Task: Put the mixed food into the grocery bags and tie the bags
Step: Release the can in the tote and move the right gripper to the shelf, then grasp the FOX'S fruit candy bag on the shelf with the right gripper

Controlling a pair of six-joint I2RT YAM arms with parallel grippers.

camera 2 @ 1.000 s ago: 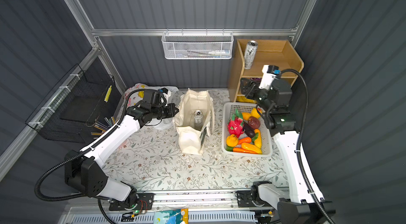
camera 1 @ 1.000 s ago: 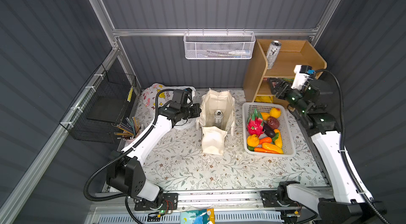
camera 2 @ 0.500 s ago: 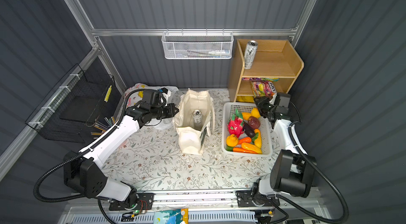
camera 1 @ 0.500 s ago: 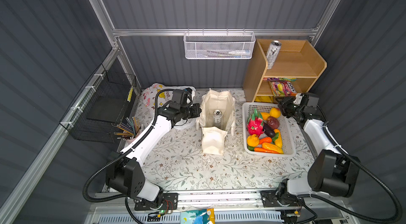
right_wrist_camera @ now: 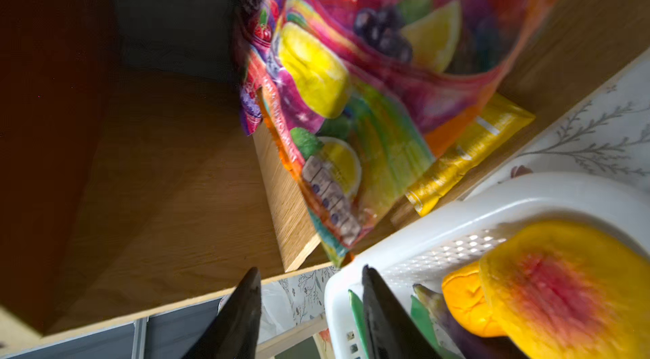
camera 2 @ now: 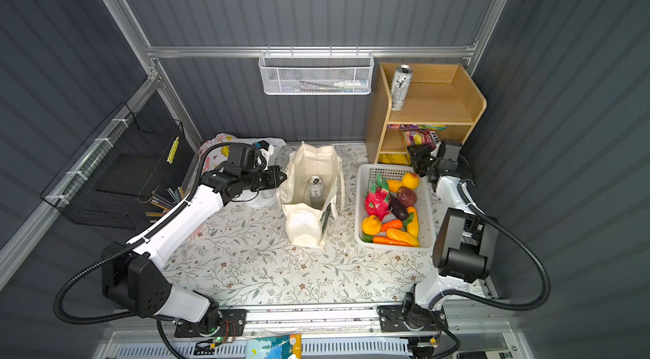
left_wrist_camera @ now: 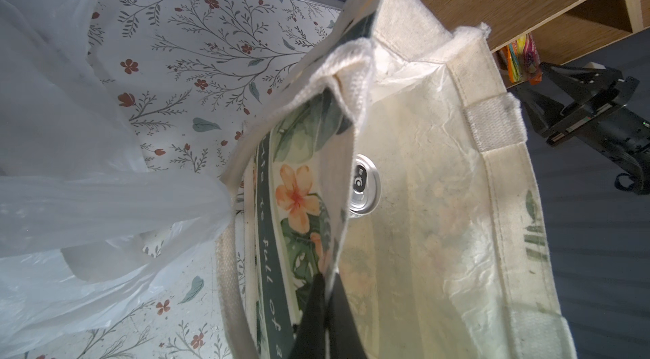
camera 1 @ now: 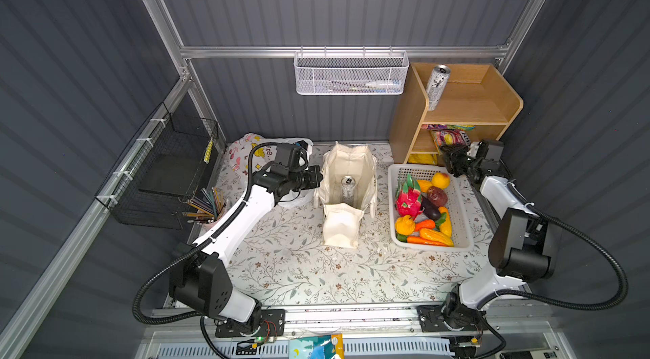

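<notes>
Reading the tabletop [camera 1: 316, 269] as a clock in both top views, with 12 at the back wall, I have the cream canvas tote [camera 1: 332, 167] standing open near the centre. One silver can [camera 1: 348, 186] is upright inside it.

My left gripper [camera 1: 318, 177] comes in from 9 o'clock. In the left wrist view its jaws are closed, pinching the printed side wall of the tote at the rim. The can's top [left_wrist_camera: 364, 184] shows just past that wall.

The thin white plastic bag [camera 1: 246, 153] lies slumped at 10 o'clock, behind the left arm.

The white slotted basket [camera 1: 460, 213] sits at 3 o'clock and holds the toy produce:
- pink dragon fruit [camera 1: 408, 199]
- purple eggplant [camera 1: 429, 209]
- carrot [camera 1: 424, 241]
- yellow peach [camera 1: 440, 180]

At 1 o'clock is the wooden shelf [camera 1: 471, 100]. A second can [camera 1: 436, 88] stands on its top level. A bright candy packet [camera 1: 450, 136] is on the middle level, and a yellow packet [camera 1: 420, 158] is at the bottom.

My right gripper [camera 1: 444, 151] hangs at the shelf's front, over the basket's 12 o'clock rim. In the right wrist view its jaws stand apart with nothing between them. The candy packet's lower corner [right_wrist_camera: 337, 248] hangs just ahead of the gap; the picture is blurred, so I cannot tell whether it touches.
</notes>
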